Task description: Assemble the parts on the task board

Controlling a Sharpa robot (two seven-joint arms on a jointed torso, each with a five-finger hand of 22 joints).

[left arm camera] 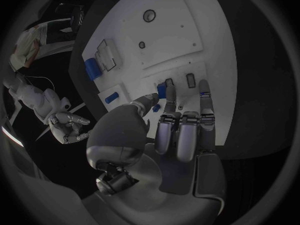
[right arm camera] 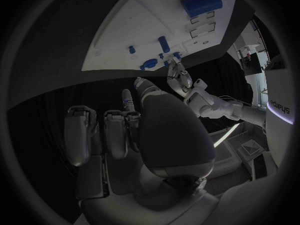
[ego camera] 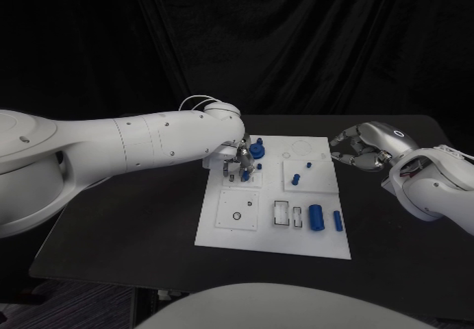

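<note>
The white task board [ego camera: 225, 234] [left arm camera: 169, 35] [right arm camera: 125, 30] lies mid-table. My left hand [ego camera: 239, 162] [left arm camera: 181, 130] [right arm camera: 182, 78] hovers over its far left panel, by two small slots [left arm camera: 190, 80]. Thumb and a finger pinch a small blue part [left arm camera: 161, 90] there. A blue gear-like part [ego camera: 257, 149] [right arm camera: 150, 62] stands just beside that hand. A blue peg [ego camera: 295, 179] [left arm camera: 111, 97] [right arm camera: 164, 43] and a tiny blue stud [ego camera: 308, 164] [right arm camera: 132, 49] stand further right. My right hand [ego camera: 362, 148] [left arm camera: 69, 125] [right arm camera: 125, 135] hangs off the board's far right corner, fingers curled in, holding nothing.
A thick blue cylinder [ego camera: 316, 216] [left arm camera: 92, 68] [right arm camera: 201, 2] and a thin blue bar [ego camera: 338, 219] lie at the board's near right, next to two rectangular recesses [ego camera: 290, 213]. A round hole [ego camera: 237, 216] [left arm camera: 149, 16] sits in the near left panel. Bare black table [ego camera: 138, 226] surrounds the board.
</note>
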